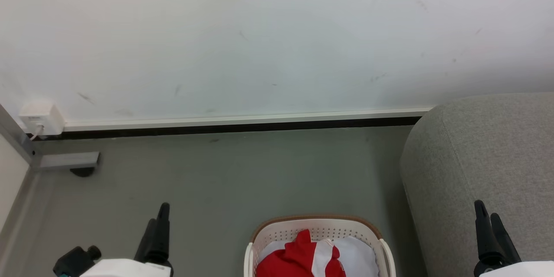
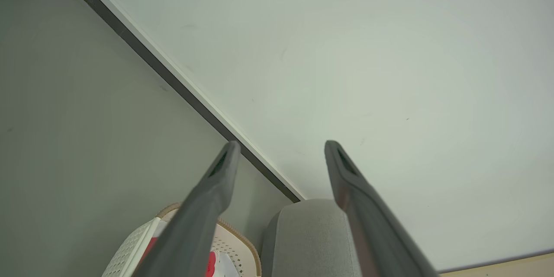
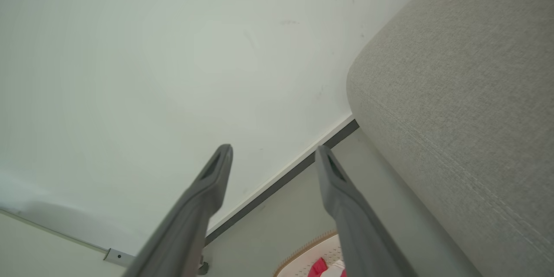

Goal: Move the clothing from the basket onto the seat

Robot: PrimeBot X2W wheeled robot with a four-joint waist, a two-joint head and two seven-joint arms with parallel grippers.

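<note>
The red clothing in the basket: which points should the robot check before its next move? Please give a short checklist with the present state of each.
1. The clothing lies on top in the basket, over a white cloth: ok.
2. The left gripper is open and empty: ok.
3. The right gripper is open and empty: ok.
4. The basket is fully inside the head view: not ok, the bottom edge cuts it.
5. The seat has free room for the clothing: ok, the part of its top in view is empty.
</note>
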